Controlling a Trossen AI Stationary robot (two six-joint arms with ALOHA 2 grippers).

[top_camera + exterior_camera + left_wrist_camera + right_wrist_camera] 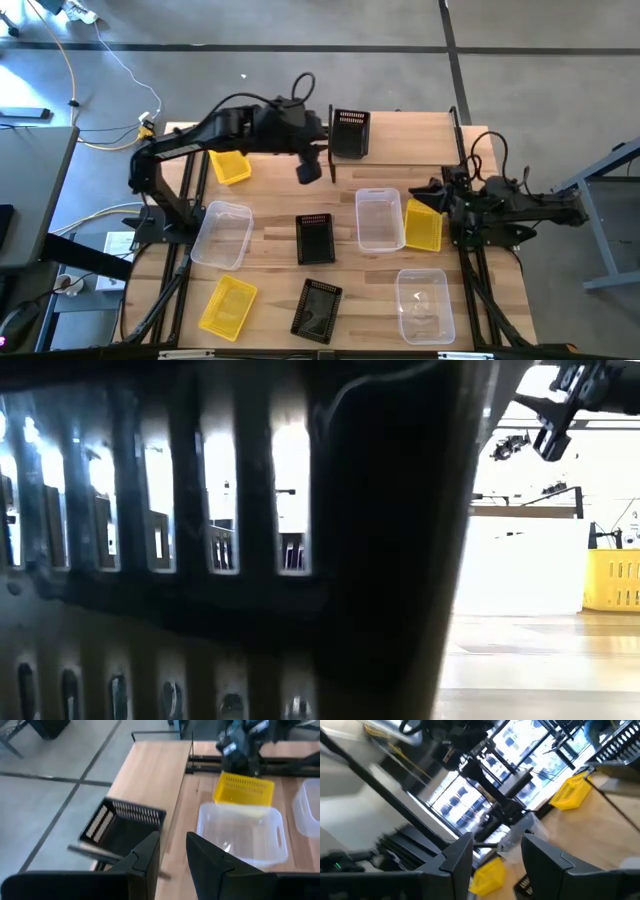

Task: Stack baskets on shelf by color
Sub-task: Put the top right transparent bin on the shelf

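Left hand (322, 160) by black basket (350, 133), grip unclear.

The left arm reached across from its base toward the far middle of the worktop, its pincer (318, 160) with fingers parted and empty. The right arm sat folded at its own side, its pincer (437, 190) open and empty.

From the overhead camera I count nine baskets: three yellow baskets (230, 166) (423, 224) (228, 306), three black baskets (350, 133) (315, 238) (317, 310), and three clear tubs (222, 235) (379, 217) (422, 303). There is one shelf (400, 140) on one table (275, 220)
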